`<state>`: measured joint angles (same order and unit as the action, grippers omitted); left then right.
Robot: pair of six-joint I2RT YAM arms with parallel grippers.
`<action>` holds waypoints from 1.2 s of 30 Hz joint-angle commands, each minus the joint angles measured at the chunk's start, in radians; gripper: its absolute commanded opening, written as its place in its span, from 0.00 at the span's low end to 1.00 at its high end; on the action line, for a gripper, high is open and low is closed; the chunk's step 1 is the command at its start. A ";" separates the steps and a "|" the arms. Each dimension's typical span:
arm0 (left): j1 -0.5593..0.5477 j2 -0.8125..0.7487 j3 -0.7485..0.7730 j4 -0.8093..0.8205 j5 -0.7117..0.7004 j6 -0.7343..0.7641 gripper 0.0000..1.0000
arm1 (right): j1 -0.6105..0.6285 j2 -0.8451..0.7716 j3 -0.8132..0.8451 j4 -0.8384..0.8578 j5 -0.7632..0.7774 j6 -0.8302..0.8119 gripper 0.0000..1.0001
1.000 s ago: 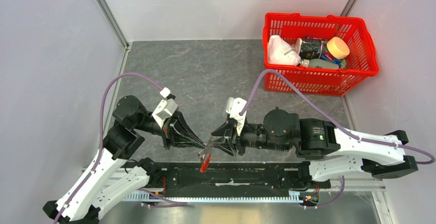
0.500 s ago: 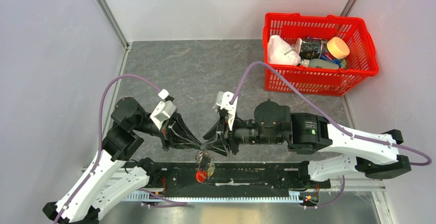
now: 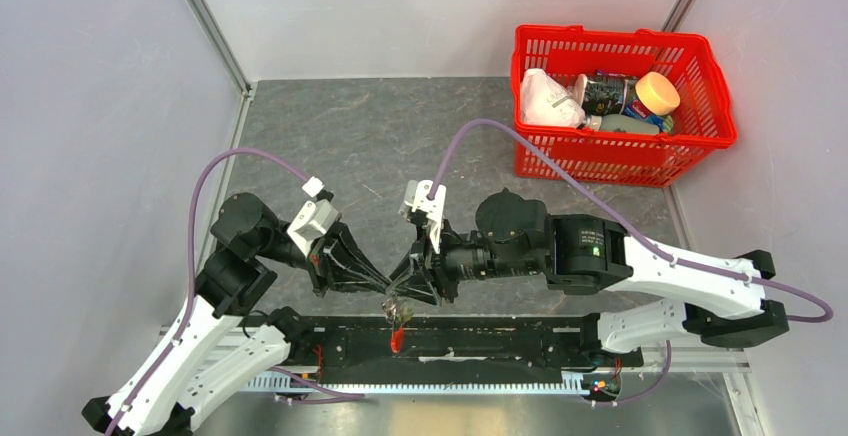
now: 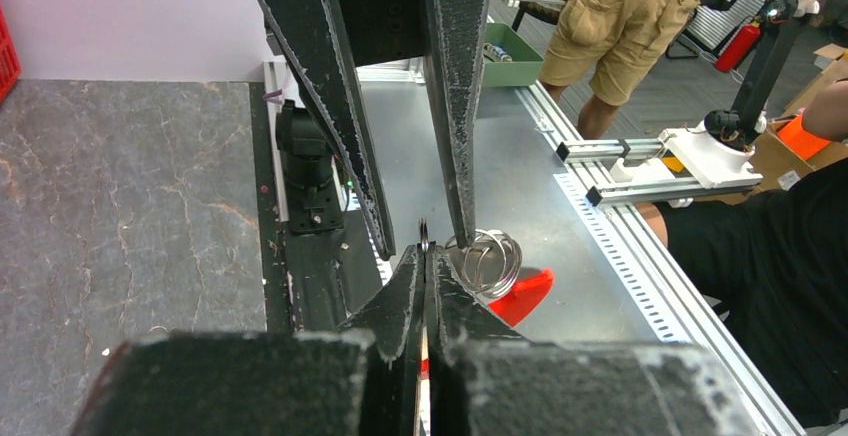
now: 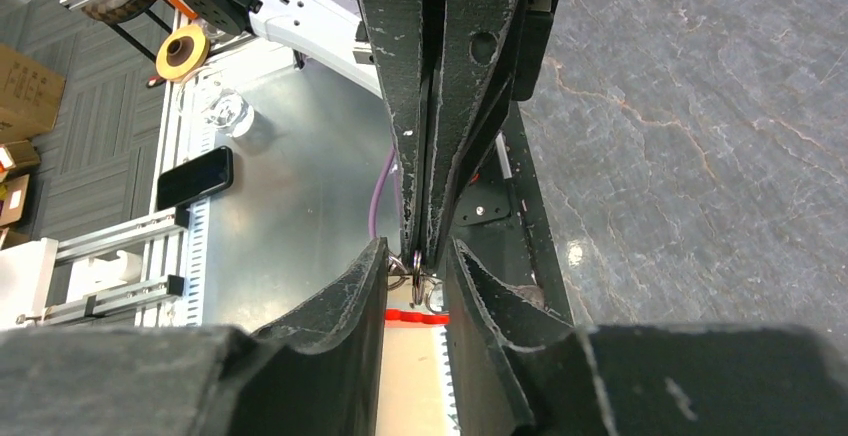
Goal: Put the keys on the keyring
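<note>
My left gripper (image 4: 424, 252) is shut on the edge of a thin metal ring of the keyring (image 4: 424, 235). More silver ring loops (image 4: 489, 259) hang beside it, with a red piece (image 4: 522, 295) below them. My right gripper (image 5: 417, 248) is open, and its fingers (image 4: 345, 106) stand on either side of the left gripper's shut tips (image 5: 421, 241). In the top view both grippers (image 3: 388, 284) meet tip to tip over the near rail. The ring cluster (image 3: 398, 309) and red piece (image 3: 398, 338) dangle under them. I cannot make out any keys.
A red basket (image 3: 700, 138) with a bottle, a jar and a white bag stands at the far right on the grey marbled tabletop (image 3: 360, 136). A black rail (image 3: 500, 341) and slotted metal frame run along the near edge. Purple cables arc over both arms.
My right arm has moved left toward the left gripper, and both tips have shifted slightly left and nearer. The ring cluster with the red piece has swung and now hangs straight down.
</note>
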<state>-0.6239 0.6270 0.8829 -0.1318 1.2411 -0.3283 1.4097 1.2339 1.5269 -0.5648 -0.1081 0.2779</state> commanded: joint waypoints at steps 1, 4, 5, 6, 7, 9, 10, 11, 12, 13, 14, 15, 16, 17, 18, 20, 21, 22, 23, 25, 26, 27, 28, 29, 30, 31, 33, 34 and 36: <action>-0.003 -0.012 0.004 0.042 0.027 -0.029 0.02 | -0.005 0.006 0.054 -0.013 -0.037 0.014 0.33; -0.003 -0.012 0.004 0.043 0.027 -0.029 0.02 | -0.005 0.006 0.054 -0.017 -0.052 0.016 0.31; -0.003 -0.010 0.004 0.043 0.026 -0.029 0.02 | -0.005 0.006 0.054 -0.019 -0.054 0.015 0.30; -0.004 -0.010 0.004 0.042 0.025 -0.028 0.02 | -0.006 0.006 0.053 -0.020 -0.055 0.016 0.30; -0.003 -0.010 0.003 0.043 0.026 -0.028 0.02 | -0.005 0.004 0.053 -0.022 -0.054 0.017 0.29; -0.003 -0.010 0.002 0.043 0.024 -0.029 0.02 | -0.005 0.000 0.050 -0.024 -0.057 0.016 0.27; -0.004 -0.010 0.002 0.043 0.025 -0.029 0.02 | -0.005 -0.002 0.049 -0.024 -0.056 0.016 0.26; -0.003 -0.010 0.004 0.043 0.024 -0.029 0.02 | -0.005 -0.005 0.046 -0.024 -0.055 0.016 0.24; -0.003 -0.008 0.004 0.043 0.024 -0.028 0.02 | -0.005 -0.006 0.044 -0.024 -0.054 0.018 0.23; -0.003 -0.008 0.004 0.043 0.026 -0.028 0.02 | -0.005 -0.008 0.042 -0.024 -0.054 0.016 0.21; -0.003 -0.008 0.004 0.043 0.023 -0.027 0.02 | -0.005 -0.008 0.042 -0.024 -0.055 0.016 0.19; -0.003 -0.007 0.004 0.043 0.024 -0.027 0.02 | -0.007 -0.010 0.040 -0.024 -0.053 0.016 0.18; -0.003 -0.007 0.004 0.043 0.023 -0.029 0.02 | -0.006 -0.010 0.039 -0.024 -0.053 0.016 0.16; -0.003 -0.006 0.004 0.043 0.023 -0.028 0.02 | -0.005 -0.009 0.040 -0.024 -0.054 0.015 0.15; -0.004 -0.007 0.004 0.043 0.023 -0.026 0.02 | -0.006 -0.010 0.039 -0.024 -0.054 0.015 0.13; -0.004 -0.006 0.004 0.043 0.023 -0.027 0.02 | -0.007 -0.010 0.039 -0.024 -0.055 0.016 0.09; -0.002 -0.005 0.004 0.043 0.023 -0.027 0.02 | -0.007 -0.010 0.038 -0.024 -0.057 0.015 0.06; -0.003 -0.006 0.004 0.043 0.024 -0.027 0.02 | -0.006 -0.007 0.039 -0.024 -0.061 0.015 0.02; -0.003 -0.005 0.004 0.043 0.022 -0.027 0.02 | -0.006 -0.005 0.041 -0.024 -0.065 0.012 0.00; -0.003 -0.006 0.004 0.043 0.020 -0.027 0.02 | -0.006 -0.002 0.040 -0.022 -0.073 0.007 0.00; -0.003 -0.004 0.004 0.043 0.019 -0.028 0.02 | -0.006 -0.002 0.037 -0.019 -0.074 0.005 0.00; -0.003 -0.003 0.005 0.043 0.017 -0.029 0.02 | -0.006 -0.004 0.033 -0.012 -0.076 0.001 0.00; -0.003 -0.001 0.005 0.042 0.014 -0.030 0.02 | -0.006 -0.004 0.030 -0.006 -0.078 -0.005 0.00; -0.003 -0.001 0.007 0.043 0.008 -0.032 0.02 | -0.005 -0.005 0.027 0.004 -0.074 -0.006 0.00; -0.003 -0.001 0.008 0.043 0.004 -0.034 0.02 | -0.006 -0.007 0.020 0.018 -0.070 -0.012 0.00; -0.003 -0.001 0.010 0.043 -0.005 -0.036 0.02 | -0.006 -0.008 0.013 0.030 -0.068 -0.015 0.00; -0.003 -0.003 0.011 0.043 -0.025 -0.040 0.02 | -0.005 -0.015 -0.001 0.058 -0.057 -0.020 0.00; -0.002 -0.004 0.011 0.046 -0.031 -0.043 0.04 | -0.005 -0.020 -0.007 0.072 -0.051 -0.026 0.00; -0.003 -0.014 0.004 0.067 -0.045 -0.058 0.06 | -0.005 -0.033 -0.023 0.103 -0.039 -0.037 0.00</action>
<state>-0.6250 0.6250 0.8825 -0.1314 1.2564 -0.3374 1.4040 1.2312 1.5246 -0.5842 -0.1577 0.2707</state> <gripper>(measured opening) 0.040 0.007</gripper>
